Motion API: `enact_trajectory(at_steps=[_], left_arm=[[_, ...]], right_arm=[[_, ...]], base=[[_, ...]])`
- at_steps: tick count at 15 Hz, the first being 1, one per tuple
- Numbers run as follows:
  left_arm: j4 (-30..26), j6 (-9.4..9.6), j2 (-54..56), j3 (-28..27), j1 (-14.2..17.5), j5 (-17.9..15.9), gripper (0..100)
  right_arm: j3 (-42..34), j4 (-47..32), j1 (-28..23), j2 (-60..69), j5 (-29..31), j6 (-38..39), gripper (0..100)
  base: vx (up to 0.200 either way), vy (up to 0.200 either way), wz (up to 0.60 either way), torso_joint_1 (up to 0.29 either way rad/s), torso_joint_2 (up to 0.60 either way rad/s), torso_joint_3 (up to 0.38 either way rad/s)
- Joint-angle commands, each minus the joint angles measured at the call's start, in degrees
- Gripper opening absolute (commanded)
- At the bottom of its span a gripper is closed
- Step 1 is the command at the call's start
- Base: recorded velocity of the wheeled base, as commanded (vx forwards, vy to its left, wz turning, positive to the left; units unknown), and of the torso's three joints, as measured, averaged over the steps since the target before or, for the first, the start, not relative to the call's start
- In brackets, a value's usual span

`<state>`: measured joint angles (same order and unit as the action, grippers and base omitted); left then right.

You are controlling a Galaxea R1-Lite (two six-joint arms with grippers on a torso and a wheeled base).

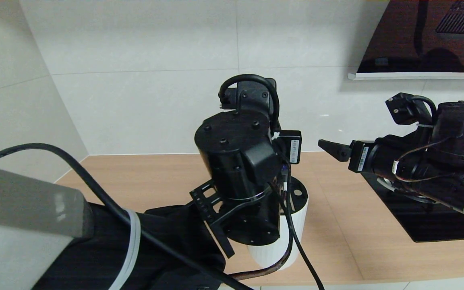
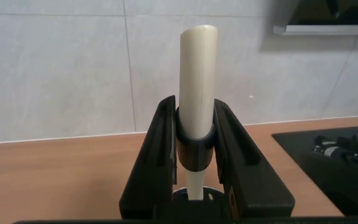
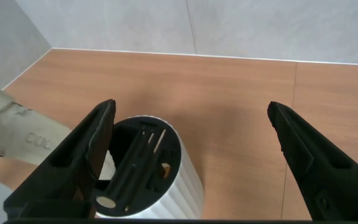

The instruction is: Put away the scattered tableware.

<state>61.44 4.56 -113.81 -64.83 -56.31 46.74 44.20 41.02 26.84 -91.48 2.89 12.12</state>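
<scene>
The left tool (image 2: 196, 118) is clamped on the cream handle (image 2: 197, 68) of a utensil, which stands upright between the tool's fingers (image 2: 164, 143). A dark collar rings the handle at the grip, and the thinner shaft below drops toward the white ribbed holder (image 1: 274, 246). What kind of utensil it is cannot be told. The holder stands on the wooden tabletop (image 1: 143, 177), directly under the left arm, with a black slotted insert (image 3: 138, 163) in its mouth. The right tool (image 3: 190, 109) is spread wide and grips nothing; it hangs above the tabletop just to the right of the holder, by the edge of the black cooktop (image 1: 429, 221).
</scene>
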Motion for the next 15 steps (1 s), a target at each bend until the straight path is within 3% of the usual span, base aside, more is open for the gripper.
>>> enact_trajectory(at_steps=[1, 6, 8, 15], left_arm=[[-0.01, -0.08, -1.15, 0.23, 0.06, 0.02, 0], [0.08, -0.6, -2.64, 2.69, -0.03, 0.19, 0], [0.08, -2.19, -4.14, 2.78, -0.03, 0.11, 0], [1.66, -4.21, -8.53, 5.06, -0.03, 0.11, 0]], right_arm=[[0.01, 0.02, 0.05, 0.07, 0.01, 0.01, 100], [-0.08, -0.06, 0.05, -0.37, 0.01, 0.01, 100], [-0.17, -0.06, 0.14, -0.28, 0.01, -0.08, 100], [-0.35, -0.06, 0.58, -0.37, 0.1, -0.08, 100]], base=[[0.0, 0.0, 0.0, 0.0, 0.0, 0.0], [0.0, 0.0, 0.0, 0.0, 0.0, 0.0], [0.0, 0.0, 0.0, 0.0, 0.0, 0.0], [0.0, 0.0, 0.0, 0.0, 0.0, 0.0]])
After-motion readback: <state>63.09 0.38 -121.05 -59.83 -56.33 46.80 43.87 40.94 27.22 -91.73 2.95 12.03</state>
